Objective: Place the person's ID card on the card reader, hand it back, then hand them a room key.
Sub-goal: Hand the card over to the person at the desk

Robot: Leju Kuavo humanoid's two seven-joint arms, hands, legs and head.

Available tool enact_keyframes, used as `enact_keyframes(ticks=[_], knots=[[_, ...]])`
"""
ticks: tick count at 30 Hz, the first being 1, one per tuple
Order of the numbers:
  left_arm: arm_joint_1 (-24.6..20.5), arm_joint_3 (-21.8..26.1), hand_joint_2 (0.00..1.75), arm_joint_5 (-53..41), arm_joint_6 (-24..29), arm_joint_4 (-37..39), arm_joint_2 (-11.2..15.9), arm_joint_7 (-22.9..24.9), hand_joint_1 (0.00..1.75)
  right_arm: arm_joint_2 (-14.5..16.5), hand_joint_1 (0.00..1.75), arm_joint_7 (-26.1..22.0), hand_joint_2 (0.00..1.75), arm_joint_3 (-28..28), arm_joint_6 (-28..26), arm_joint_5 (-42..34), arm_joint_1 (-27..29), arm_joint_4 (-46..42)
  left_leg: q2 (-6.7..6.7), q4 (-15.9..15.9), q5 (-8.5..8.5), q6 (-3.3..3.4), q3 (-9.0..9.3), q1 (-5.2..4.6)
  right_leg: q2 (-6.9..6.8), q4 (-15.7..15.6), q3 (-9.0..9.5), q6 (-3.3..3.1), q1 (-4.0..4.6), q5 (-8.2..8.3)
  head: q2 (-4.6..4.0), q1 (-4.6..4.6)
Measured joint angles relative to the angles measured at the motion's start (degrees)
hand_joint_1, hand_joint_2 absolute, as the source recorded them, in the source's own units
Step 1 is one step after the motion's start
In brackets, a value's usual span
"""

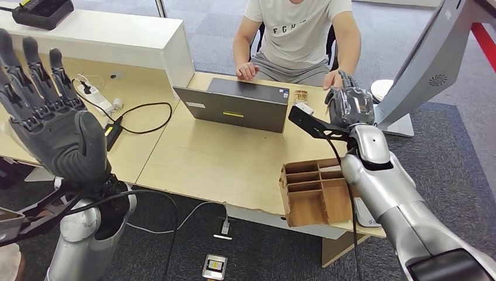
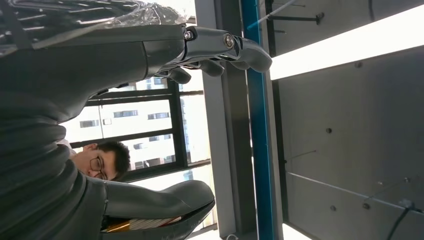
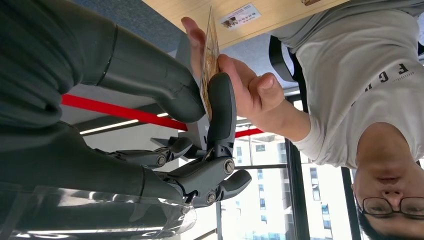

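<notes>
The right hand [image 3: 197, 107] is seen in the right wrist view with a card [image 3: 210, 60] pinched edge-on between its thumb and a dark finger. The person's hand [image 3: 240, 82] is closed on the same card from the opposite side, so the card is held by both at once. In the head view this exchange is located above the far part of the tabletop [image 1: 222, 164], near its right corner, just beside the open laptop [image 1: 237, 105]. It cannot be told from the pictures whether this is the ID card or the room key.

The left hand [image 1: 50, 111] is raised over the left part of the desk, fingers spread and upright, with nothing held.

A wooden compartment tray [image 1: 316, 190] sits at the near right edge of the tabletop; its visible compartments look bare. A black device [image 1: 44, 12] rests on the white counter at the far left; whether it is the card reader cannot be confirmed.

The card is judged light, thin, stiff and smooth-faced, hence liable to slip from a weak pinch. A hold across both flat faces near one short edge is judged best, the other end being left free for the person's fingers.
</notes>
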Motion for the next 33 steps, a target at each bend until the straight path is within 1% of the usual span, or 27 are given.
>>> enact_keyframes(ticks=[20, 21, 24, 25, 33], knots=[[1.19, 0.13, 1.75, -0.80, 0.91, -0.57, 0.18, 0.58, 0.00, 0.66, 1.75, -0.17, 1.75, 0.49, 0.29, 0.49, 0.00, 0.84, 0.00, 0.00, 0.00, 0.00, 0.00, 0.00, 0.00, 0.00, 0.00, 0.00, 0.00, 0.00, 0.00, 0.00], [1.22, 0.13, 1.75, -0.84, 0.95, -0.60, 0.21, 0.60, 0.00, 0.68, 1.34, -0.17, 1.75, 0.52, 0.33, 0.51, 0.00, 0.84, 0.00, 0.00, 0.00, 0.00, 0.00, 0.00, 0.00, 0.00, 0.00, 0.00, 0.00, 0.00, 0.00, 0.00], [1.27, 0.13, 1.75, -0.99, 1.08, -0.69, 0.28, 0.69, 0.00, 0.75, 0.03, -0.17, 1.75, 0.67, 0.46, 0.59, 0.00, 0.84, 0.00, 0.00, 0.00, 0.00, 0.00, 0.00, 0.00, 0.00, 0.00, 0.00, 0.00, 0.00, 0.00, -0.01], [1.27, 0.13, 1.75, -1.05, 1.13, -0.72, 0.29, 0.74, 0.00, 0.78, 0.00, -0.17, 1.75, 0.72, 0.48, 0.61, 0.00, 0.84, 0.00, 0.00, 0.00, 0.00, 0.00, 0.00, 0.00, 0.00, 0.00, 0.00, 0.00, 0.00, 0.00, -0.01], [1.35, 0.11, 1.75, -1.39, 2.05, -1.07, 0.38, 1.07, 0.00, 0.86, 0.00, 0.21, 1.75, 1.07, -0.02, 0.16, -0.01, 0.80, 0.00, 0.00, 0.00, 0.00, 0.01, 0.00, 0.00, 0.00, 0.01, 0.00, 0.00, 0.00, 0.00, 0.00]])
